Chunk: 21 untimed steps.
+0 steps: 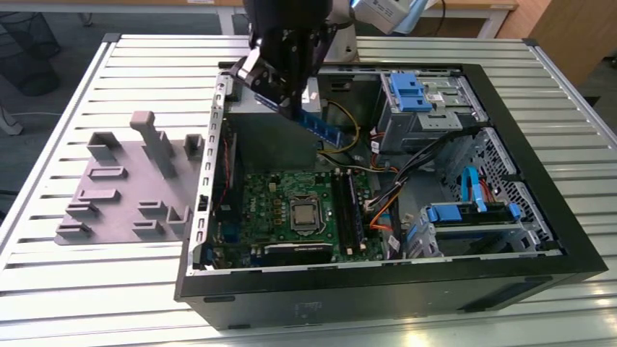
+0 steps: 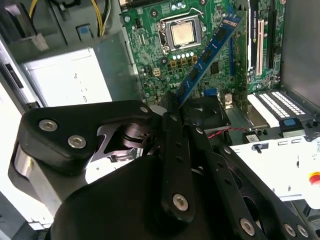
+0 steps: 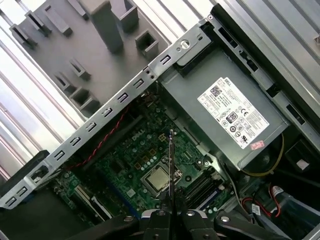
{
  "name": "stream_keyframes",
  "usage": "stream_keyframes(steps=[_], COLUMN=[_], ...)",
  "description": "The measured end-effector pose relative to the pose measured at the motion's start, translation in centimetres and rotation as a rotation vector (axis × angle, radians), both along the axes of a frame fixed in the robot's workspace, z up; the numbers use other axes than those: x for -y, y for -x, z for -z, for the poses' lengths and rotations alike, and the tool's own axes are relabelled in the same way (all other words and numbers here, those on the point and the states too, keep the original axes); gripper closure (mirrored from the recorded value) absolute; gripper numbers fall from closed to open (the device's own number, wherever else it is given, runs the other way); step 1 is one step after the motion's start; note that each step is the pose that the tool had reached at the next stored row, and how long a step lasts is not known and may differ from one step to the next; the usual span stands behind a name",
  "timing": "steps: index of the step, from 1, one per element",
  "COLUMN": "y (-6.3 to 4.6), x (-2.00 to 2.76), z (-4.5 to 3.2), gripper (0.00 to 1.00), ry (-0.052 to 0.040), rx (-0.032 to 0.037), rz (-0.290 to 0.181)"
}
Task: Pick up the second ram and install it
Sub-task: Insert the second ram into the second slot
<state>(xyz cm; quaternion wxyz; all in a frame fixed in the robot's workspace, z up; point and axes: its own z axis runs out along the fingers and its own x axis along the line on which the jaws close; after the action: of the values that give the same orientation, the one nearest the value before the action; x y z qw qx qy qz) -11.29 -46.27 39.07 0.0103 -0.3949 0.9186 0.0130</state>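
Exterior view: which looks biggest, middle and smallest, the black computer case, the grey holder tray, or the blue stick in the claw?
1. Black computer case, biggest.
2. Grey holder tray.
3. Blue stick held by the claw, smallest.

A slatted metal table (image 1: 87, 278) is seen. On it, an open computer case (image 1: 540, 238) is laid, and beside it a grey holder tray (image 1: 121, 188).

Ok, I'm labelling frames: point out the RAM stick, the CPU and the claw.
RAM stick (image 2: 207, 55), second wrist view, its blue middle.
CPU (image 1: 305, 213), exterior view, its metal lid.
Claw (image 3: 170, 212), first wrist view, between its fingertips.
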Motion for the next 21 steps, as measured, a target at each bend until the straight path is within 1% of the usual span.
stream_keyframes(steps=[15, 18, 21], y=[-2.4, -2.5, -2.5], x=[-0.74, -0.77, -0.78], z=[0.13, 0.22, 0.3], gripper=[0.86, 0.86, 0.86], ry=[0.0125, 0.0139, 0.0148], rx=[0.0, 0.0, -0.0005], rz=[0.05, 0.079, 0.128])
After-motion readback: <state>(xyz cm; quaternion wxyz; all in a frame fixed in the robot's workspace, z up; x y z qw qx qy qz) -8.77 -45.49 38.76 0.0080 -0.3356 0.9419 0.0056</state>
